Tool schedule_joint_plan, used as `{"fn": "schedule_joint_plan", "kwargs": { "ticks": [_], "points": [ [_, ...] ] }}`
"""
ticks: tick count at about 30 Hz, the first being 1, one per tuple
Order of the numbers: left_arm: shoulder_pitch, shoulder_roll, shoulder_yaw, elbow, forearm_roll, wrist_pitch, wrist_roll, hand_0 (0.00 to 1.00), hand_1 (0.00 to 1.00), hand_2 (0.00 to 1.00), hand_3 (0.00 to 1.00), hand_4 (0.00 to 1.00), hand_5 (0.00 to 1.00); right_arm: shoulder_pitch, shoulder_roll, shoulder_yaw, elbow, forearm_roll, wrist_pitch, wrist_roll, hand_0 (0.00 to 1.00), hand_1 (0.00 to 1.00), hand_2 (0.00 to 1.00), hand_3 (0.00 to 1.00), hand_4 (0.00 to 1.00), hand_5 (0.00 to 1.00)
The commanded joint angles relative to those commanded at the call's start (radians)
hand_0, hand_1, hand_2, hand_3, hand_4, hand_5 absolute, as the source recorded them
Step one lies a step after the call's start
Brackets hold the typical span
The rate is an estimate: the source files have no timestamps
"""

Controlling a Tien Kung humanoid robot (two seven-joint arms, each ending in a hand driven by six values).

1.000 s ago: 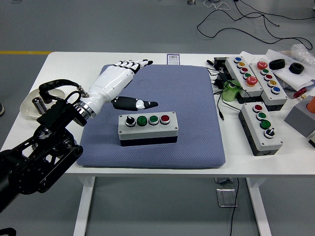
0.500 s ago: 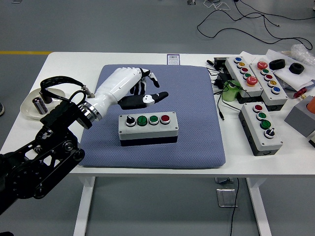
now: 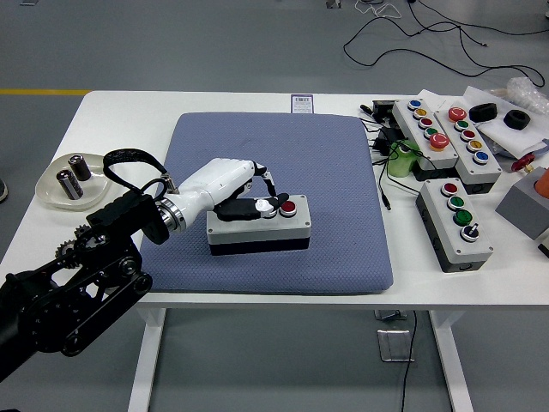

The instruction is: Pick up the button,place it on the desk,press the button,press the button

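A grey button box (image 3: 259, 227) with a black base lies on the blue-grey pad (image 3: 274, 163) in the middle of the table. Its red button (image 3: 288, 207) shows at the right end of its top. My left hand (image 3: 254, 197) rests over the box's top, fingers curled down, thumb tip on the buttons left of the red one, which it hides. It holds nothing. My right arm is out of view.
A white dish (image 3: 58, 184) with two batteries sits at the left. Three more button boxes (image 3: 455, 223) stand at the right, with cables, a green object (image 3: 400, 160) and black rings behind them.
My left hand swung from the pad's far left down and toward me, curling its fingers, and now lies on top of the button box. The box has not moved.
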Motion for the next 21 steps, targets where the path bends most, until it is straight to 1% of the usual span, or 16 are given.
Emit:
{"fn": "schedule_joint_plan", "kwargs": {
  "ticks": [8,11,17,21],
  "points": [
    [0.001,-0.005,0.014,0.047,-0.023,-0.003,-0.003,0.002,0.002,0.002,0.574,0.674,0.899,0.001,0.0,-0.001,0.0,0.002,-0.001,0.0,0.672,0.645,0.686,0.63,0.308,0.175],
    [0.002,-0.004,0.017,0.051,-0.024,-0.006,-0.002,0.002,0.002,0.002,0.574,0.674,0.899,0.002,0.001,0.0,0.0,0.001,-0.001,0.0,0.672,0.645,0.686,0.63,0.308,0.175],
    [0.003,-0.003,0.023,0.058,-0.014,-0.028,0.009,0.002,0.002,0.002,0.573,0.675,0.899,0.002,0.001,0.005,0.0,-0.005,0.0,-0.001,0.67,0.645,0.686,0.63,0.308,0.177],
    [0.004,-0.003,0.021,0.053,-0.015,-0.024,0.007,0.002,0.002,0.002,0.574,0.675,0.899,0.002,0.001,0.004,0.0,-0.003,-0.001,-0.001,0.67,0.645,0.686,0.63,0.308,0.177]
  ]
}}
